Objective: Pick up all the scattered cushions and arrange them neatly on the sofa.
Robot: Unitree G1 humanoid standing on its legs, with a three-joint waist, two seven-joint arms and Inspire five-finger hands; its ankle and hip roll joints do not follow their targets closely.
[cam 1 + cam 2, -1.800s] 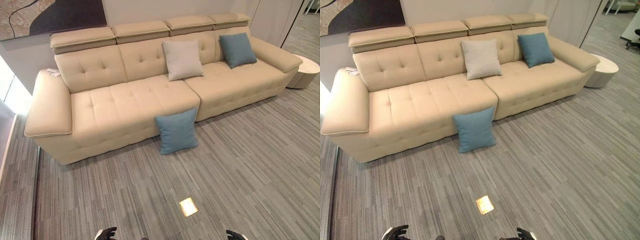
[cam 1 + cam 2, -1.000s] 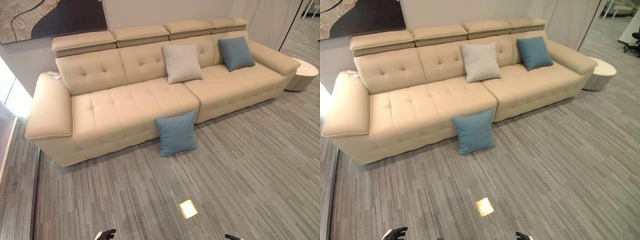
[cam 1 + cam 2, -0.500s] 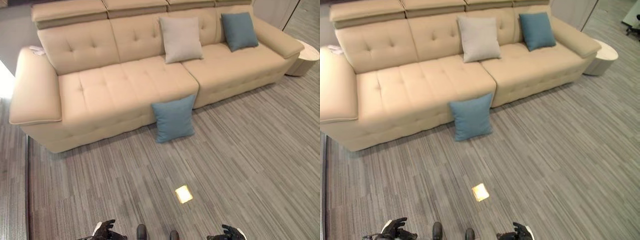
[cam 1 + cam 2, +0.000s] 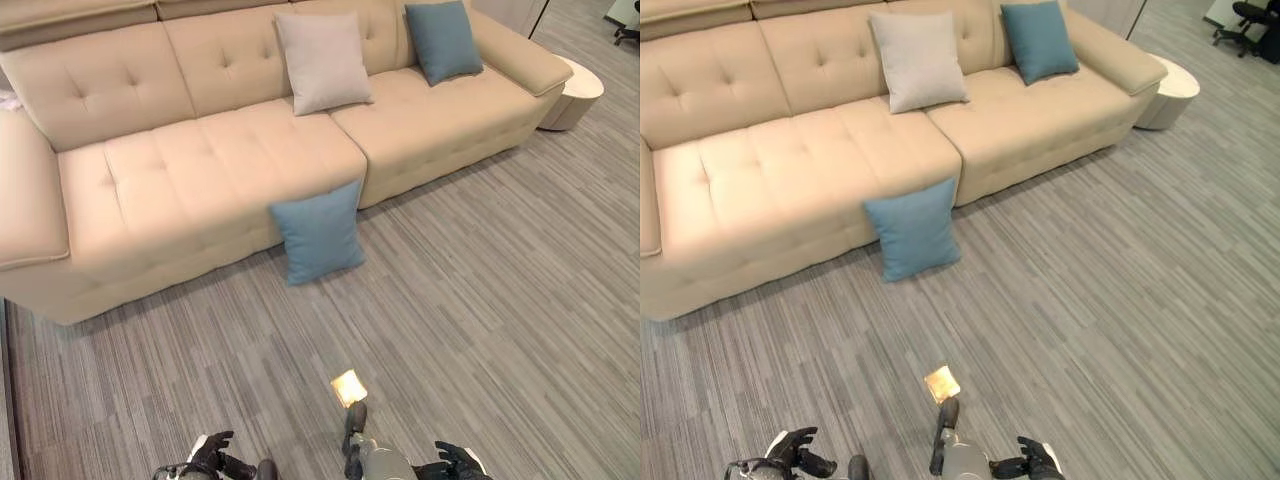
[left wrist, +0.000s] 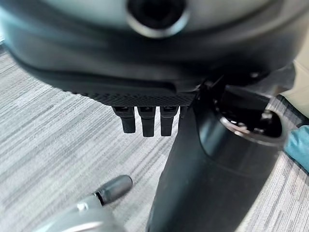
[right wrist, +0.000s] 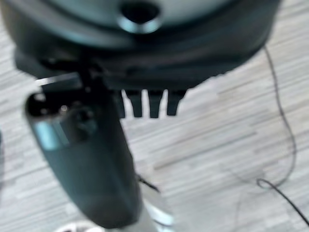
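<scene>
Across the upper half of the left eye view we see one long beige tufted sofa, its long axis running from the left edge toward the upper right. We count three cushions, two blue and one grey. One blue cushion on the floor stands on its lower edge at centre frame, leaning back against the sofa's front, its face turned toward us and slightly tilted. One grey cushion stands upright against the backrest at upper centre, near the seam between the two seats. A second blue cushion on the sofa leans on the backrest at upper right, just beside the armrest. One round pale side table sits at the far right edge, past the sofa's end. One small bright square flat object lies on the grey striped carpet at lower centre. We can read no writing or labels anywhere. At the bottom edge our left hand and right hand hang low, both with fingers loosely spread and holding nothing.
</scene>
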